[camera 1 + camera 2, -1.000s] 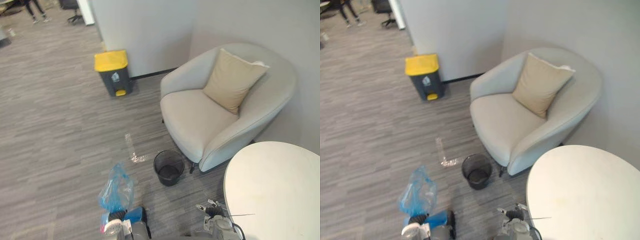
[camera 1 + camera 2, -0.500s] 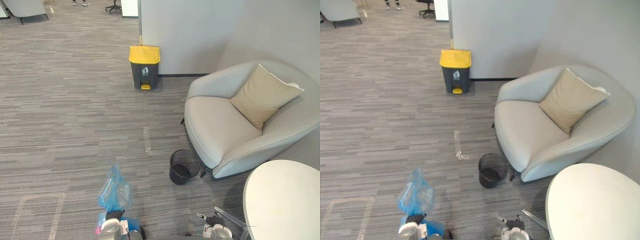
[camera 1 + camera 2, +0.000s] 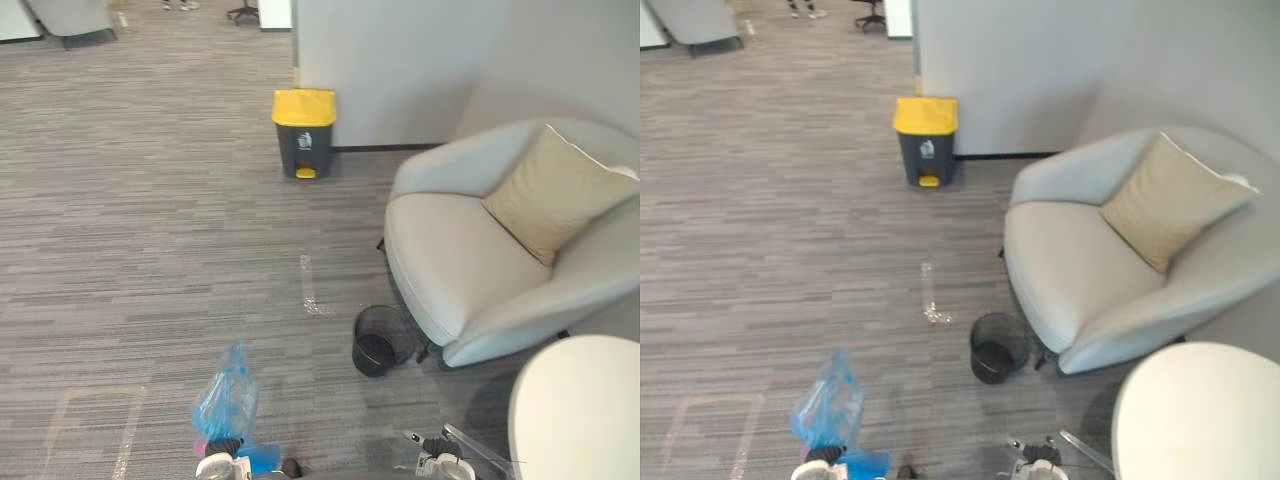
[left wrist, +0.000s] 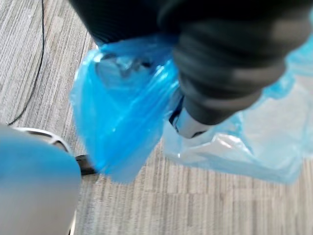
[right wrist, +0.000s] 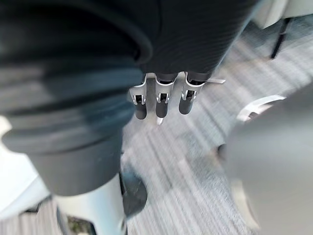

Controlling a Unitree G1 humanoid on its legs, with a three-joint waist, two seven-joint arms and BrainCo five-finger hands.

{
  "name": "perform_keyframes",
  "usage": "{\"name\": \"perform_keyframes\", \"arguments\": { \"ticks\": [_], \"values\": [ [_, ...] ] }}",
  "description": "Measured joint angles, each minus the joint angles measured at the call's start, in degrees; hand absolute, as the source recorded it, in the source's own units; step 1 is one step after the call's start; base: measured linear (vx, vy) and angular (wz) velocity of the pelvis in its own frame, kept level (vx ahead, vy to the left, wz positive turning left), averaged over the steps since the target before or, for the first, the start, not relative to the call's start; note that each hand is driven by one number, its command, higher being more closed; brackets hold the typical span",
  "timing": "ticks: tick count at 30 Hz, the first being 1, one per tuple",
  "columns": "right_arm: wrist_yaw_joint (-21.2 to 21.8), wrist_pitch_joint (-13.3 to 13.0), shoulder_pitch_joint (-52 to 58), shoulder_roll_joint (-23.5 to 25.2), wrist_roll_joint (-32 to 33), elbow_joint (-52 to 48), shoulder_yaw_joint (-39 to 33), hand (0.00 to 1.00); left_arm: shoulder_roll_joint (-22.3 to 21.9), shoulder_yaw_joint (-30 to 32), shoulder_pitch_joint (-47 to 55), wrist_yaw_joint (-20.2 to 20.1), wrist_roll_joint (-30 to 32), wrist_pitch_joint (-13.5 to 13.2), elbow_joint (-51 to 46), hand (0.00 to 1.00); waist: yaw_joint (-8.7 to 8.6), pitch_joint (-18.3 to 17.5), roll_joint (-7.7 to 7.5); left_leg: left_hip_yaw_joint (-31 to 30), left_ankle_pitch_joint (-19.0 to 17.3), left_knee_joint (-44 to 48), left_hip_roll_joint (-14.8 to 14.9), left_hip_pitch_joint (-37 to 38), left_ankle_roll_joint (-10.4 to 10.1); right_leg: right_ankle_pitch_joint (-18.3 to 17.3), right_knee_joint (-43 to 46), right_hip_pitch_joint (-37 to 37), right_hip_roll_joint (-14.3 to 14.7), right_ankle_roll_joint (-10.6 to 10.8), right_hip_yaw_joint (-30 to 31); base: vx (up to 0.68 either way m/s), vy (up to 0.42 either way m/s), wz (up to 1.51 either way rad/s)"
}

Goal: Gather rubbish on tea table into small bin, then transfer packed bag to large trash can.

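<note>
I noted my left hand (image 4: 220,73) clenched around the blue bag (image 3: 226,400); my right hand (image 5: 161,100) hung slack-fingered, empty.

Office lounge: grey carpet, armchair (image 3: 480,270)

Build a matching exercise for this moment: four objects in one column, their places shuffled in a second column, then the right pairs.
Objects
1. translucent blue plastic bag
2. grey trash can with a yellow lid
3. small black mesh bin
4. beige square cushion

Places
A. on the carpet beside the pale grey armchair
B. leaning on the armchair's backrest
C. gripped by the left hand
D. standing at the foot of the white wall

Pairs: 1-C, 2-D, 3-A, 4-B
</note>
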Motion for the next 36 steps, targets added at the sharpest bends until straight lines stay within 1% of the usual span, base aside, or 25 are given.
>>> {"name": "perform_keyframes", "arguments": {
  "ticks": [1,4,5,7,8,9,10,11,12,13,14,15,16,18,19,20,21,22,26,27,28,31,32,34,36],
  "values": [
    [0.0,-0.2,-0.2,0.0,0.0,0.0,-0.1,0.0,0.0,0.4,0.0,0.0,0.0,0.0,0.0,1.0,-0.02,0.0,0.02,-1.8,-1.1,1.0,0.6,0.1,0.4,-1.4,-0.4,-2.1,2.8,0.6,-0.1,0.28,0.005,0.82],
    [-0.1,-0.3,-0.6,0.0,0.0,0.1,-1.2,0.0,-0.3,1.1,-0.1,0.0,0.0,0.1,0.1,1.0,-0.5,0.0,0.05,-5.4,-4.3,1.9,0.1,2.2,0.5,-1.8,-5.9,-5.9,6.8,1.4,0.1,0.35,-0.02,0.73],
    [-0.1,-0.3,-0.6,0.0,0.0,0.1,-1.4,0.0,-0.4,1.4,-0.1,0.0,0.0,0.2,0.1,1.0,-0.59,-0.1,0.1,-5.9,-4.8,2.0,0.0,2.5,0.1,-1.6,-6.9,-6.0,7.3,1.0,0.1,0.53,-0.063,0.85],
    [-0.3,-0.1,-0.3,0.5,0.1,0.2,-2.2,0.0,-0.7,1.8,-0.3,-0.1,0.1,0.1,0.2,1.0,-1.07,-0.5,-0.24,-9.6,-8.1,4.8,-1.3,4.4,-1.3,1.6,-14.2,-4.5,8.4,-2.3,-0.1,0.49,-0.093,0.97],
    [-0.2,0.0,-0.2,0.2,0.0,0.3,-2.5,0.0,-1.2,2.1,-0.7,0.0,0.1,0.2,0.5,1.0,-1.2,-0.7,0.34,-9.9,-8.6,5.7,-0.7,4.5,-1.8,1.1,-13.5,-4.1,8.3,-2.2,-1.0,0.71,-0.117,0.96],
    [-0.3,0.1,-1.0,-0.6,0.0,0.3,-3.0,0.0,-2.8,2.1,-0.7,-0.1,0.1,0.4,0.5,1.0,-1.24,-1.7,2.93,-9.9,-8.6,10.9,0.9,2.1,-2.3,1.2,-14.7,-2.6,8.6,-2.7,-3.4,0.6,-0.094,0.53],
    [-0.4,0.1,-1.2,-0.8,0.0,0.2,-3.0,0.0,-3.4,2.3,-0.9,-0.2,0.1,0.4,0.4,1.0,-1.47,-1.5,3.56,-9.7,-8.6,13.3,1.2,1.0,-2.7,1.2,-15.6,-1.6,8.7,-2.7,-3.8,0.85,-0.106,0.83],
    [-0.4,0.3,-1.9,-0.5,0.1,0.2,-2.1,0.0,-4.6,2.5,-1.9,-0.3,0.1,0.3,-0.3,1.0,-1.63,-0.8,4.68,-7.0,-5.9,29.0,2.1,-4.4,-7.0,1.2,-21.5,4.7,9.6,-2.8,-4.1,0.5,-0.065,0.57],
    [-0.4,0.3,-2.1,-0.5,0.1,0.2,-1.8,0.0,-4.7,2.6,-1.8,-0.3,0.1,0.3,-0.4,1.0,-1.61,-0.4,4.54,-6.5,-5.7,31.5,2.6,-5.7,-7.2,1.1,-22.4,5.9,9.6,-2.8,-4.0,0.7,-0.044,0.47],
    [-0.4,0.6,-2.8,0.3,0.4,0.2,-0.5,0.0,-4.6,2.6,-1.9,-0.4,0.1,0.3,-1.5,1.0,-1.02,0.3,3.79,-2.4,-7.2,42.3,4.5,-9.7,-5.2,0.9,-26.5,11.4,9.9,-3.2,-2.4,0.51,0.01,0.01],
    [-0.5,0.8,-3.8,1.2,1.0,0.2,-0.2,0.0,-4.7,2.6,-2.0,-0.8,0.1,-0.1,-2.4,1.0,-0.78,0.6,3.39,1.3,-10.2,44.3,4.9,-12.2,-3.4,0.3,-28.1,15.0,9.3,-4.3,-0.9,0.51,0.01,-0.04],
    [-0.6,0.8,-4.3,1.3,1.2,0.3,-0.2,0.0,-4.7,2.6,-2.0,-1.0,0.1,-0.1,-2.7,1.0,-0.73,1.0,2.74,2.2,-11.1,43.9,4.8,-13.3,-2.8,0.2,-28.1,15.7,9.0,-4.4,-0.7,0.41,0.056,-0.18],
    [-0.6,0.9,-5.8,1.5,1.2,0.4,-0.2,0.0,-4.8,2.4,-2.2,-1.2,0.1,-0.2,-3.7,1.0,-0.48,1.2,2.53,5.1,-12.6,39.7,4.5,-16.9,-0.7,0.1,-27.1,17.1,7.8,-4.5,-0.2,0.37,0.101,-0.28],
    [-0.7,0.9,-7.1,1.6,1.2,0.3,-0.2,0.0,-4.8,2.4,-2.4,-1.1,0.1,-0.2,-4.4,1.0,-0.09,1.5,2.44,5.6,-10.4,31.2,4.5,-21.4,0.0,-0.5,-24.1,17.6,6.5,-3.5,0.1,0.42,0.152,-0.38],
    [-0.7,0.8,-6.8,1.6,1.2,0.0,0.1,0.0,-5.2,2.3,-2.3,-1.1,0.1,-0.3,-4.7,1.0,0.51,1.5,3.08,3.2,-1.0,20.9,5.2,-22.5,-0.5,-2.4,-21.6,18.4,6.3,-0.3,1.0,0.33,0.162,-0.43],
    [-0.7,0.8,-6.6,1.5,1.2,-0.1,0.1,0.0,-5.3,2.2,-2.1,-1.1,0.1,-0.4,-4.6,1.0,0.83,1.2,3.98,2.5,6.5,17.7,6.3,-22.7,-1.4,-3.6,-20.9,18.5,6.9,1.5,1.4,0.39,0.195,-0.42],
    [-0.5,1.1,-6.5,1.0,1.2,0.7,1.7,0.0,-4.2,2.6,-3.1,-1.0,0.0,-0.4,-4.3,1.0,0.82,1.1,2.04,3.3,5.9,20.5,4.5,-22.9,-0.8,-5.5,-20.1,19.3,4.7,2.7,3.5,0.36,0.189,-0.24],
    [-0.7,1.2,-6.9,1.5,1.3,0.6,1.2,0.0,-4.1,2.6,-3.8,-1.0,0.0,-0.5,-4.1,1.0,0.57,0.9,1.31,4.0,3.8,20.7,4.1,-23.0,-0.3,-3.6,-21.0,18.7,4.2,1.4,5.9,0.34,0.181,-0.2],
    [-0.7,1.3,-6.8,1.6,1.1,0.6,0.0,0.0,-4.0,2.6,-4.4,-1.0,0.0,-0.1,-2.9,1.0,1.39,1.4,0.6,9.6,0.8,19.4,4.2,-18.5,0.6,1.2,-17.8,17.1,2.7,4.0,10.9,0.25,0.172,-0.78],
    [-0.6,1.3,-6.7,1.6,1.1,0.6,0.4,0.0,-4.0,2.5,-3.9,-1.0,0.0,-0.1,-2.7,1.0,1.76,1.7,0.92,11.6,-0.7,16.9,4.0,-14.7,0.3,3.0,-9.3,13.7,2.2,5.9,12.2,0.21,0.175,-1.05],
    [-0.6,1.2,-5.9,1.2,1.0,0.2,1.2,0.0,-4.0,2.2,-4.0,-0.9,0.0,-0.1,-2.2,1.0,1.54,1.9,1.0,12.9,-2.2,15.5,3.6,-11.7,-0.1,6.9,1.1,8.7,1.7,6.1,13.0,0.2,0.166,-0.96],
    [-0.7,1.3,-3.4,1.1,1.0,0.1,1.2,0.0,-3.9,1.2,-4.3,-0.8,0.0,0.1,-1.3,1.0,0.31,2.3,1.45,13.9,-3.9,12.4,3.0,-6.2,-1.8,4.1,14.8,-0.1,1.9,4.7,10.8,0.19,0.075,-0.32],
    [-0.8,1.2,-3.2,1.2,0.8,-1.2,1.1,0.0,-3.7,0.4,-4.4,-0.6,0.0,0.4,-0.9,1.0,-0.24,2.3,1.31,14.3,-4.5,9.6,2.7,-3.1,-2.2,1.6,13.9,-4.9,2.1,3.3,5.8,0.23,0.015,-0.13],
    [-0.7,1.1,-3.3,1.2,0.3,-1.4,0.9,0.0,-4.0,0.2,-4.4,-0.6,-0.1,0.6,-0.6,1.0,-0.44,2.4,1.24,14.3,-4.4,7.2,2.2,-0.8,-2.4,0.2,7.4,-6.6,2.2,2.2,0.8,0.22,-0.013,-0.02],
    [-0.7,0.9,-3.4,1.2,-0.1,-1.2,-0.1,0.0,-4.3,0.2,-4.4,-0.1,-0.1,0.7,-0.4,1.0,-0.6,2.3,1.0,14.1,-5.1,5.7,1.8,1.6,-3.3,1.3,-5.3,-6.8,3.1,1.7,-3.6,0.33,-0.088,0.19]
  ]
}}
